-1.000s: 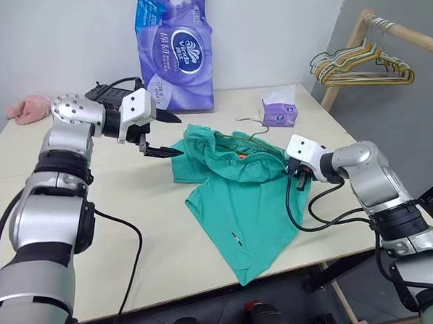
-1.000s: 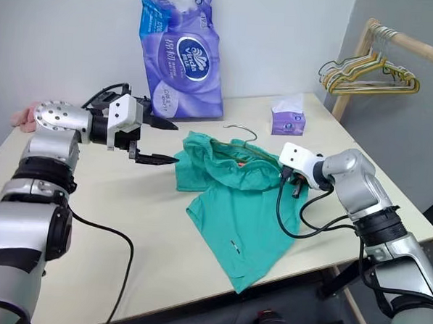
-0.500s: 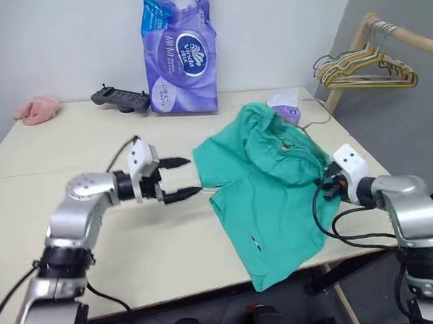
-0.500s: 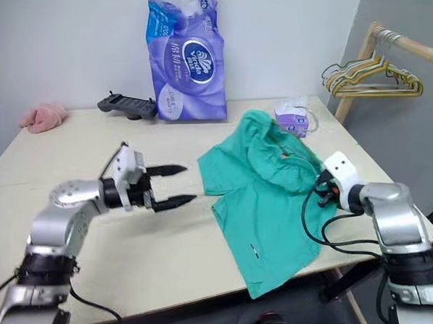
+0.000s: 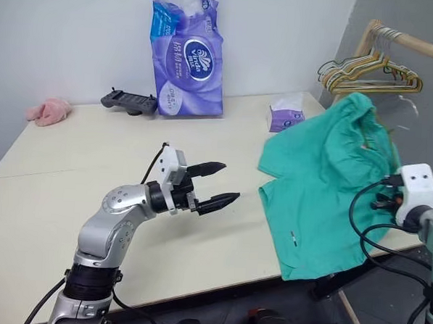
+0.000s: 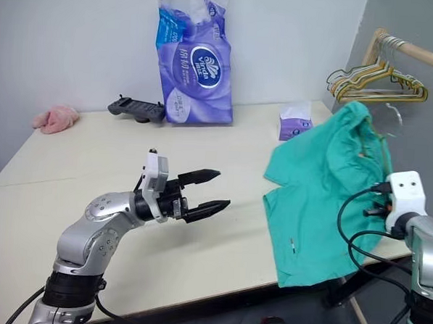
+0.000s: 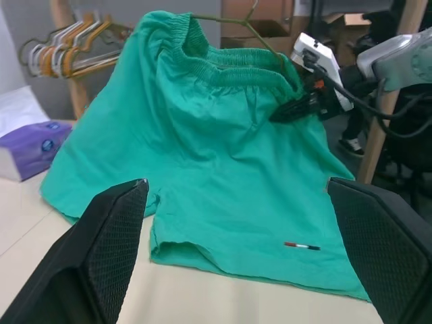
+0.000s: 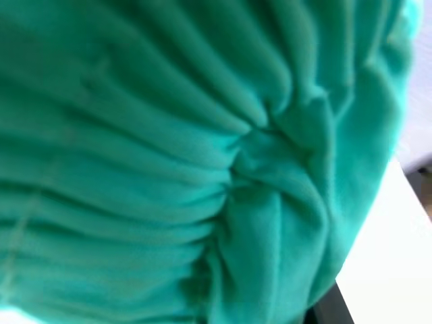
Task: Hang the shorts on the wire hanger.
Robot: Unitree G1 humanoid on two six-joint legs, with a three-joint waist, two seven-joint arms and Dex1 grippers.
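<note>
One pair of shorts [image 5: 318, 188] on one wire hanger [image 7: 260, 34], pinched in right gripper [image 7: 291, 108]; left gripper [image 5: 217, 184] spread wide, empty. One tissue box [image 5: 285, 115].

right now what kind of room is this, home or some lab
Probably a lab or test room staged for a laundry chore, not a home: a bare pale table against a blank wall, a wooden clothes rail with spare hangers, and a pack of tissue rolls beside a handheld controller.
</note>
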